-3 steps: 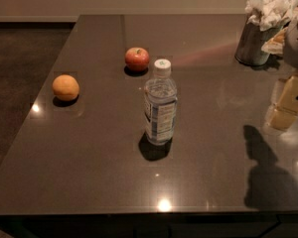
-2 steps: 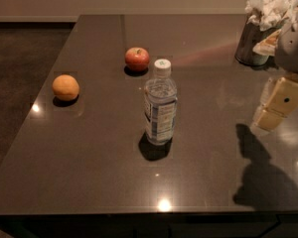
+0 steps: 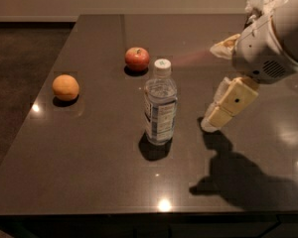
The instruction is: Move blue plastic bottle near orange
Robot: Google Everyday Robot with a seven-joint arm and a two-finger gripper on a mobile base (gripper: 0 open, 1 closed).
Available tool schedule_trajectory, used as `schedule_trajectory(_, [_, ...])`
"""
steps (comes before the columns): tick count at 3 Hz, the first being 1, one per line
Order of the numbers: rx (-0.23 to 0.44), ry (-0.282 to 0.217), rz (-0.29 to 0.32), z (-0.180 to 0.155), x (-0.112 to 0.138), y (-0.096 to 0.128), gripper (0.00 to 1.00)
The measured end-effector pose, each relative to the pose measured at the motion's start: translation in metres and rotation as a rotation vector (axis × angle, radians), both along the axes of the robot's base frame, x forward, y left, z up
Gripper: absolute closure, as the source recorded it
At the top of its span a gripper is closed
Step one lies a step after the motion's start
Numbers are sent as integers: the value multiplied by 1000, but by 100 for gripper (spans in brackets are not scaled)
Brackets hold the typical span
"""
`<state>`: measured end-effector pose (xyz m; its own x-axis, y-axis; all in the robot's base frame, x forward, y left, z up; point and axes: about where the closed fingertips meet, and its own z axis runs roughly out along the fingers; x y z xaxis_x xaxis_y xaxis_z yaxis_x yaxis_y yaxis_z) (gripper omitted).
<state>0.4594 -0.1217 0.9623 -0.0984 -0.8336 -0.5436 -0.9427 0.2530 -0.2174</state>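
The blue plastic bottle (image 3: 160, 103) stands upright near the middle of the dark table, clear with a white cap and a blue-and-white label. The orange (image 3: 65, 87) lies at the table's left side, well apart from the bottle. My gripper (image 3: 211, 123) hangs from the arm at the right, a short way to the right of the bottle and not touching it, its cream fingers pointing down and left.
A red apple (image 3: 137, 58) sits just behind and left of the bottle. A container with crumpled white paper (image 3: 264, 1) stands at the far right, partly behind my arm. The dark table (image 3: 89, 172) ends at the left and front edges.
My arm and gripper have moved leftward from the right edge toward the bottle. The bottle, orange and apple have not moved.
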Motion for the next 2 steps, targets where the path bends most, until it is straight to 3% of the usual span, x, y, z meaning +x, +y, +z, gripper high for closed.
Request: schedule_trajectory(2, [185, 58, 124, -20, 0, 65, 0])
